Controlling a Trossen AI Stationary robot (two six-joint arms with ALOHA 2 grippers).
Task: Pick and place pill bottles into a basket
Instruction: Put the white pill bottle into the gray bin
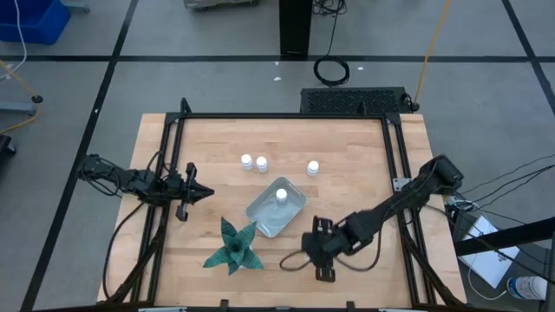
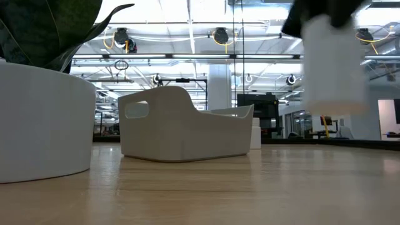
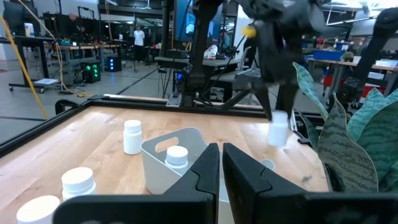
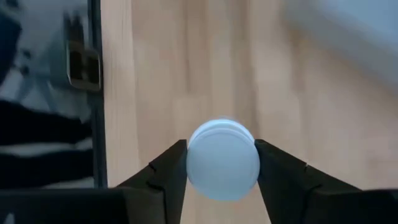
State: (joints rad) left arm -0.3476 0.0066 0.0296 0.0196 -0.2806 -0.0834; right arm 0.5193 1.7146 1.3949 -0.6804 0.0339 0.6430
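I have the right gripper [image 4: 222, 163] clamped on a bottle [image 4: 222, 159], one finger on each side of its round body just under the cap, so it hangs upright for a clean drop. In the low view this bottle [image 2: 333, 65] is clear of the table [image 1: 364, 173], lifted near the front edge and just beside the basket [image 1: 276, 208], which lies mid-table next to the plant [image 1: 234, 247]. One bottle [image 1: 281, 194] already stands in the basket; three more [image 1: 246, 160] [image 1: 262, 163] [image 1: 313, 168] wait upright behind it, apart from one another. The left gripper [image 3: 219, 163] is pressed shut on nothing, parked at the left edge and aimed at the basket, well out of the carrying path.
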